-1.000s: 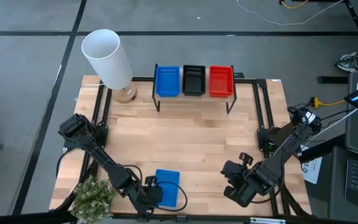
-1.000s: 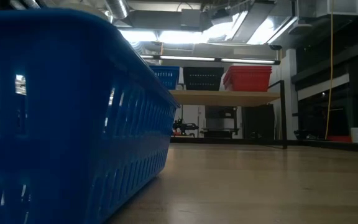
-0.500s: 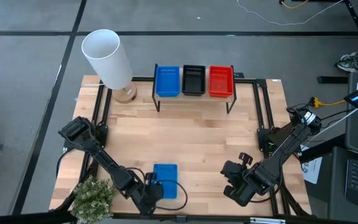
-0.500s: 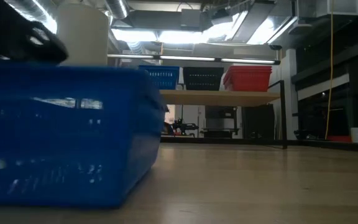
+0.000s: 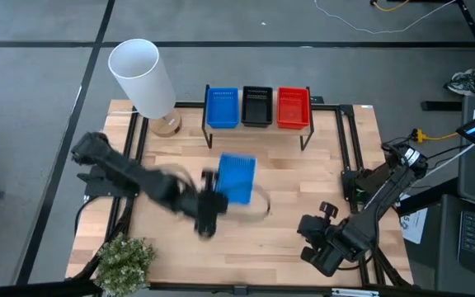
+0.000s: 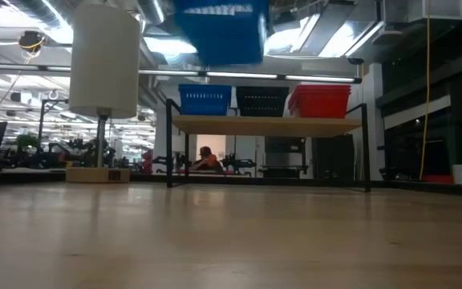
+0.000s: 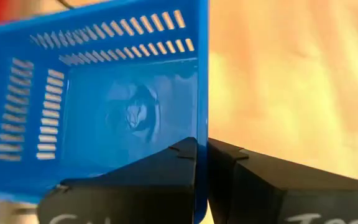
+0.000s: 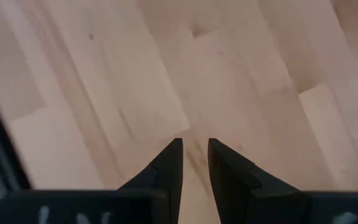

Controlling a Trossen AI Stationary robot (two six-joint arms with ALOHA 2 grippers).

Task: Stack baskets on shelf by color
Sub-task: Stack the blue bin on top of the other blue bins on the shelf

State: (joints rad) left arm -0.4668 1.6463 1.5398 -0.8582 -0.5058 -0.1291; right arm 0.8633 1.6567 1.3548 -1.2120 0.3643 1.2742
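A blue basket (image 5: 237, 177) is in the air over the table's middle, high in the low view (image 6: 219, 28), with my left gripper (image 5: 213, 200) shut on its near side. The left wrist view looks down into its open top (image 7: 104, 112). The shelf (image 6: 267, 126) stands at the far edge on thin black legs. On its plank rest a blue basket (image 5: 222, 107), a black basket (image 5: 257, 106) and a red basket (image 5: 293, 107), side by side. My right gripper (image 8: 194, 155) waits near the table's near right corner (image 5: 318, 247), its fingers a narrow gap apart over bare wood. My left gripper pinches one side wall of the blue basket at its rim (image 7: 202, 127), one finger (image 7: 179, 162) inside the basket and the other (image 7: 235, 168) outside. The basket is lifted clear of the table, open side up, reaching out ahead of the fingers toward the shelf.
A tall white cylinder on a wooden base (image 5: 145, 76) stands at the far left, beside the shelf. A small green plant (image 5: 124, 260) sits at the near left corner. Black rails (image 5: 349, 148) run along the table's left and right sides. Bare wood lies between the arms and the shelf.
My left gripper has risen from the near edge, moving toward the far edge and the shelf with the blue basket in its hold. The basket, which sat on the table close to the low camera, is now lifted clear and high above the tabletop.
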